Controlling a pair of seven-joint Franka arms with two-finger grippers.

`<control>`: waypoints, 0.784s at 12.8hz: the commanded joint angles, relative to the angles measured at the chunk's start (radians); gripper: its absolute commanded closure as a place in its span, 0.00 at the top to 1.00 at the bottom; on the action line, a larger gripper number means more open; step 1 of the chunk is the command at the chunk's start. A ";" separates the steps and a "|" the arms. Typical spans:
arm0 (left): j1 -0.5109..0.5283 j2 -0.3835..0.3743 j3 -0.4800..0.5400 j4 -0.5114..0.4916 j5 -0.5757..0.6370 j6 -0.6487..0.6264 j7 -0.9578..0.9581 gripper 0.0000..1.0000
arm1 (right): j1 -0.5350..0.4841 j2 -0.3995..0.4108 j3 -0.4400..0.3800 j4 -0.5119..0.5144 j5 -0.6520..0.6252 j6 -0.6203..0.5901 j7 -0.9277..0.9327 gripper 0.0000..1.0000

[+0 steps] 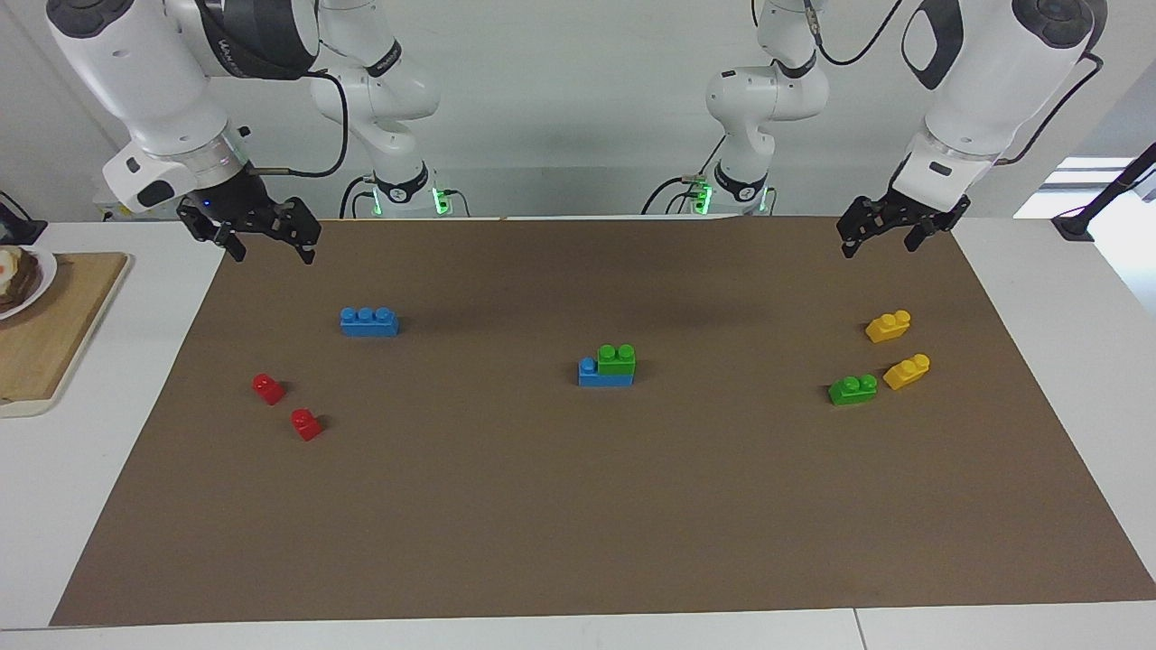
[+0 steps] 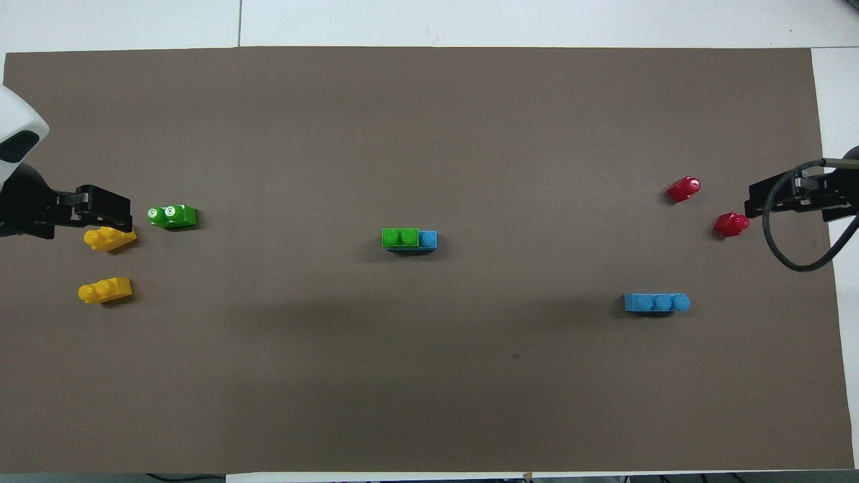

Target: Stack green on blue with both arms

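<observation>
Two arms: both wait raised at their own ends of the brown mat [image 1: 578, 506], and I have neither holding anything.
Stack: green brick [image 1: 617, 359] sits on the blue three-stud brick [image 1: 605, 373] at the mat's middle, covering two studs and leaving one blue stud bare at the right arm's end.
Left gripper [image 1: 890, 233]: hangs above the middle of its own end of the mat, by the yellow bricks; fingers spread, nothing between them.
Right gripper [image 1: 268, 242]: hangs above the middle of the opposite end, by the red bricks, fingers spread and empty.
Step in hand: I judge the stacking done, with both arms drawn clear of the stack.
Next move: I would call for little, perhaps a check that the green brick is pressed fully home; if a second pair is wanted, the spare green brick [image 1: 853, 389] and the spare blue brick [image 1: 368, 321] lie toward opposite ends from the stack, so each arm would fetch the one at its own end.
Other bricks: two yellow bricks [image 1: 888, 326] [image 1: 907, 371] lie near the spare green one, two red bricks [image 1: 268, 388] [image 1: 306, 424] toward the right arm's end.
Facing view shows: the stack's two layers in profile and how high both grippers hang above the mat.
Overhead view shows: green brick [image 2: 400, 237] flush along the blue brick [image 2: 427, 239], while the left gripper [image 2: 100, 206] seems to overlap a yellow brick [image 2: 109, 238], only a height effect.
</observation>
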 commanded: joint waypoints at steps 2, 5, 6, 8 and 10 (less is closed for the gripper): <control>-0.012 -0.007 0.010 0.008 -0.008 -0.017 0.002 1.00 | -0.004 -0.006 0.008 -0.001 -0.027 0.001 0.020 1.00; -0.004 -0.007 0.010 0.008 -0.008 -0.017 0.002 1.00 | -0.005 -0.006 0.010 -0.001 -0.025 0.002 0.020 1.00; -0.003 -0.010 0.010 0.008 -0.008 -0.017 0.002 1.00 | -0.005 -0.006 0.010 -0.001 -0.025 0.002 0.022 1.00; -0.001 -0.014 0.011 0.006 -0.008 -0.019 0.002 1.00 | -0.004 -0.006 0.010 -0.001 -0.025 0.002 0.022 1.00; 0.000 -0.027 0.011 0.005 -0.008 -0.022 0.001 1.00 | -0.004 -0.006 0.010 -0.001 -0.025 0.002 0.023 1.00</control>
